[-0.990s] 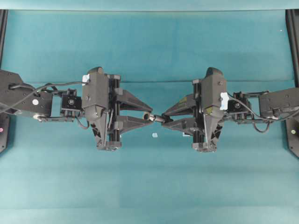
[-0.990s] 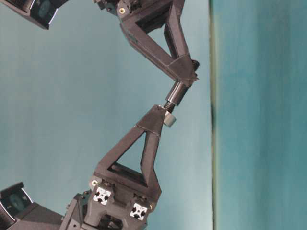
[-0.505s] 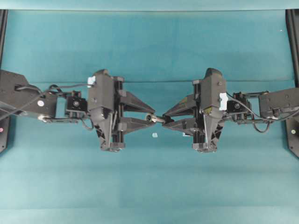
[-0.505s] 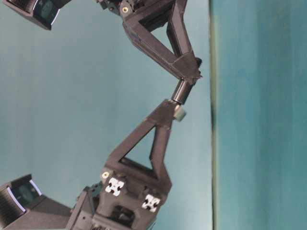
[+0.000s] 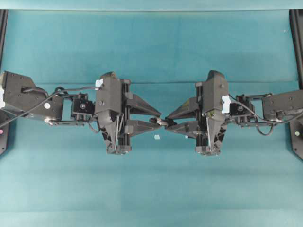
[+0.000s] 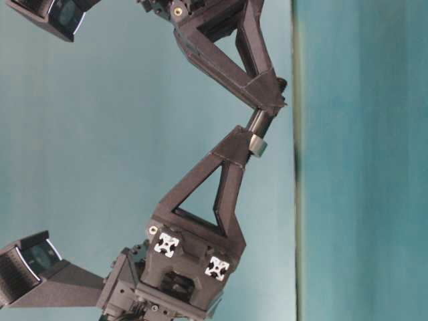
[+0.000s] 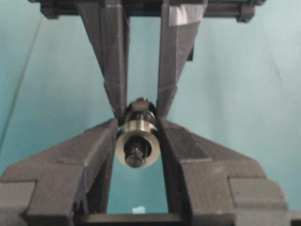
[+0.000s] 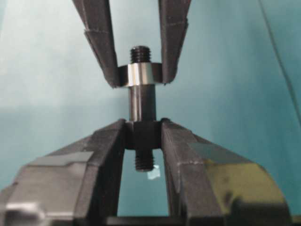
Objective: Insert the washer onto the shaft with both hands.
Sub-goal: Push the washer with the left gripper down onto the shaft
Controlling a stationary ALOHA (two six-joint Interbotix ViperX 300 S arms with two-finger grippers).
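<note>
My right gripper [image 8: 143, 134] is shut on the thick middle of the dark shaft [image 8: 142, 101], holding it at a slant above the cloth. My left gripper [image 7: 137, 136] is shut on the silvery washer [image 7: 137, 143]. The washer [image 8: 139, 74] sits around the shaft, and the shaft's threaded end [image 8: 141, 53] pokes out past it. The left wrist view shows that shaft tip [image 7: 135, 157] inside the washer's hole. From overhead the two grippers meet tip to tip, left gripper [image 5: 154, 121] against right gripper [image 5: 168, 124]. At table level the washer [image 6: 257, 145] rides on the shaft [image 6: 258, 122].
A tiny pale whitish bit [image 5: 156, 137] lies on the teal cloth just below the fingertips. Black frame rails stand at the left edge [image 5: 4, 28] and right edge [image 5: 297, 28] of the table.
My left gripper has moved right, toward the right gripper, carrying the washer over the shaft's threaded end and further along it. The right gripper and shaft have stayed put.
</note>
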